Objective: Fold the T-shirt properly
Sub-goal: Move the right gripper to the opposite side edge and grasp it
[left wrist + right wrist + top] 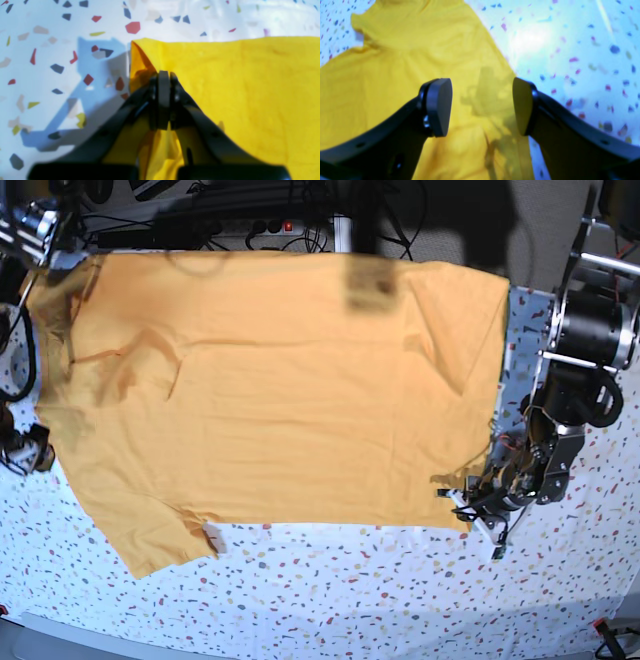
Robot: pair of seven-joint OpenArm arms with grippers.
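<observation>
The T-shirt (280, 390) lies spread flat over the table, orange-yellow, with one sleeve (160, 545) toward the front left. At its front right corner my left gripper (472, 505) holds the cloth. In the left wrist view, the left gripper (163, 75) is shut on the T-shirt (250, 87) corner, with yellow fabric bunched between and below the fingers. The right gripper (481, 108) hangs open above the T-shirt (395, 62), close to its slanting edge, with nothing between its pads (438, 107).
The table cover (350, 600) is white with coloured speckles and shows bare along the front. Cables and a power strip (250, 225) run along the back edge. The left arm's motor housing (590, 330) stands at the right.
</observation>
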